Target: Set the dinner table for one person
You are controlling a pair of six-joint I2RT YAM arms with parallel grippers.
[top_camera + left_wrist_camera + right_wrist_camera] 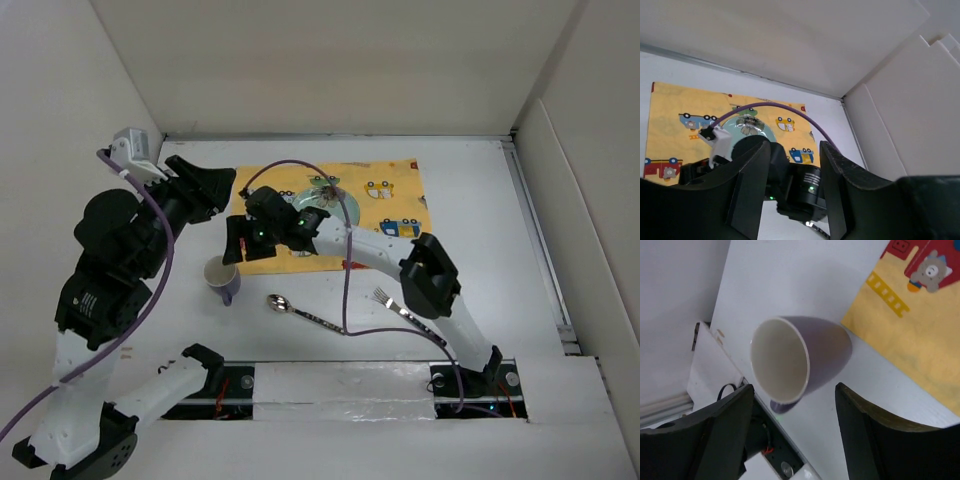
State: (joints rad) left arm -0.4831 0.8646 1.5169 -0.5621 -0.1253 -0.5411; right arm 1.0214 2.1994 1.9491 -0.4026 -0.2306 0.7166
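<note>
On the left, the left gripper hangs spread and empty above the table, the white surface under everything. The purple mug stands upright just off the yellow mat, and the right gripper is spread close over it, gripping nothing. A plate sits on the mat. The spoon and fork lie loose nearer the arms, seemingly not yet arranged.
</note>
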